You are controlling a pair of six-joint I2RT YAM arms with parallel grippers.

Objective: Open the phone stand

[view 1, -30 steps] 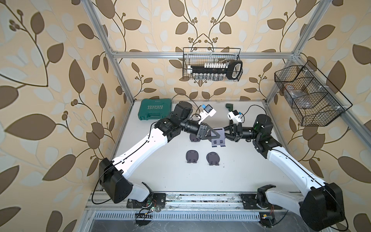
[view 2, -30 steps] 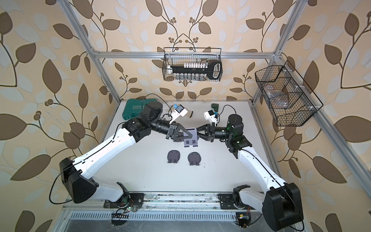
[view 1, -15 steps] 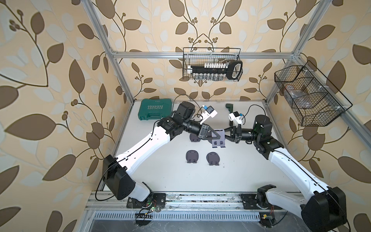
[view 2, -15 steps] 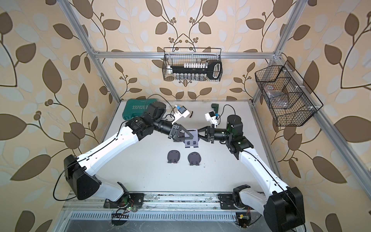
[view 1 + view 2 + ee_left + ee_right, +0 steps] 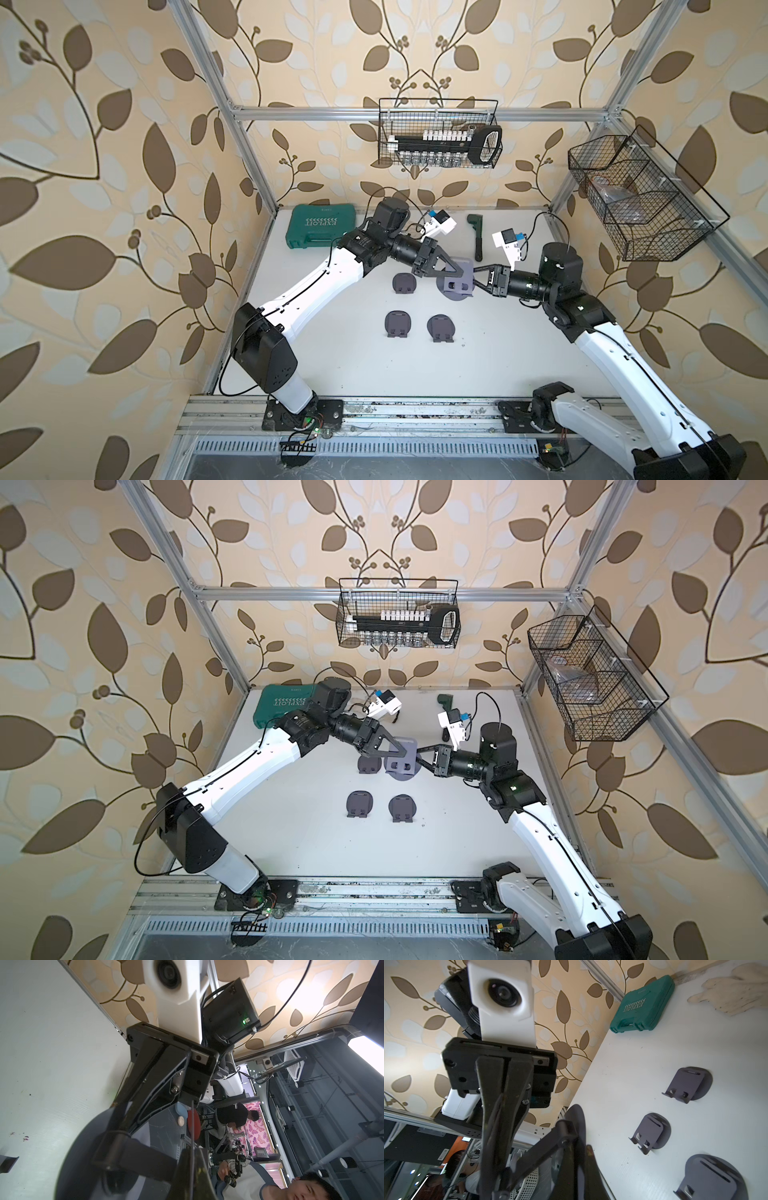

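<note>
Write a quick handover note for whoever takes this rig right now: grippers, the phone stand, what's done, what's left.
Left gripper: shut on the phone stand.
Right gripper: shut on the same stand, opposite side.
Stand: held above the table, plate and round base look partly apart.
Done: stand lifted, gripped by both.
Left: finish unfolding, set it down.
Three other stands lie on the table.

In both top views the fingers [image 5: 446, 264] of the left gripper [image 5: 460, 274] cover the far-left edge of the phone stand [image 5: 457, 286], so the pinch itself is hidden. In a top view the left arm [image 5: 328, 696] overlaps the green case [image 5: 277, 706], and the right wrist camera [image 5: 453, 726] hides the dark tool's [image 5: 446, 699] middle. The contents of the right wire basket [image 5: 673, 237] are too blurred to name.
</note>
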